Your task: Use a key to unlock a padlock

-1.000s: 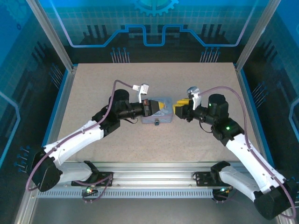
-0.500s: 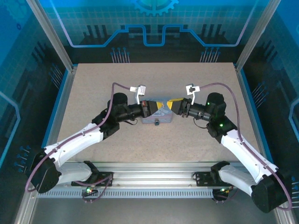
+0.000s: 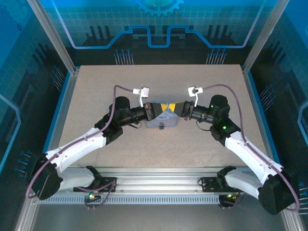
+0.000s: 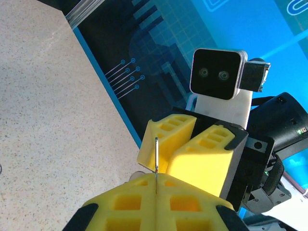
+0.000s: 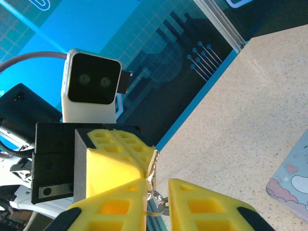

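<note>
Left gripper [image 4: 156, 182]: you see its jaws pinching the key [image 4: 156, 154]. Right gripper [image 5: 157, 190]: its jaws stand spread either side of the small key ring [image 5: 160, 205].

Got the left arm [image 3: 82, 144] and right arm [image 3: 248, 151] both stretched inward, wrists roughly level, fingertips nose to nose. Seeing the left gripper [image 4: 156, 185] pinched fully closed and the right gripper [image 5: 156, 192] spread a little, right up against the left's tips.
</note>
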Controlling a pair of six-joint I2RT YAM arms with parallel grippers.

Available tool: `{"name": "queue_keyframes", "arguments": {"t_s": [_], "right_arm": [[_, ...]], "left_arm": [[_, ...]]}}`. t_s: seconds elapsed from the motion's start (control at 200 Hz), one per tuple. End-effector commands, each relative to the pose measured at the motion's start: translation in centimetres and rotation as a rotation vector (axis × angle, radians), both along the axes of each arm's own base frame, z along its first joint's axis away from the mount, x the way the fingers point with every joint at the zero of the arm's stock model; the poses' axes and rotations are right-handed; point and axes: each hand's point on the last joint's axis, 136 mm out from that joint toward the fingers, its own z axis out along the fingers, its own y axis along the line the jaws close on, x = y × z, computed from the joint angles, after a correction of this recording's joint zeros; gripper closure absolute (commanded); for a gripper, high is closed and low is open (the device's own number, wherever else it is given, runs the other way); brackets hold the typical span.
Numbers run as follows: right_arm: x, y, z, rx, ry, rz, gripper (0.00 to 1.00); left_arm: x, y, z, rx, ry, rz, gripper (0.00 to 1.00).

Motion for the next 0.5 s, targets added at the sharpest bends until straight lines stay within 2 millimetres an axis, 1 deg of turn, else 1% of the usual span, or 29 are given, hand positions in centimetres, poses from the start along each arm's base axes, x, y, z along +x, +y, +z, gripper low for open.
{"name": "queue_keyframes", "arguments": {"t_s": [0.0, 0.11, 0.185, 0.31, 0.42, 0.495], "right_arm": [[-1.0, 0.7, 1.5, 0.011, -0.056, 0.047, 0.78], [-1.2, 1.2, 1.1, 0.0, -0.051, 0.062, 0.78], [-1.1, 1.2, 1.1, 0.003, -0.05, 0.051, 0.78], [-1.0, 1.1, 1.7, 0.019, -0.068, 0.034, 0.8], [-1.1, 1.2, 2.3, 0.04, -0.084, 0.04, 0.85], [-1.0, 1.2, 2.5, 0.053, -0.086, 0.045, 0.85]], "left_arm": [[-0.5, 0.3, 1.4, -0.038, -0.045, 0.001, 1.0], [-0.5, 0.3, 1.6, -0.045, -0.051, 0.003, 1.0], [-0.5, 0.2, 1.7, -0.054, -0.051, -0.001, 1.0], [-0.7, 0.2, 1.9, -0.07, -0.054, -0.01, 1.0], [-0.9, 0.2, 2.0, -0.08, -0.056, -0.018, 1.0], [-1.0, 0.1, 2.2, -0.09, -0.062, -0.027, 1.0]]}}
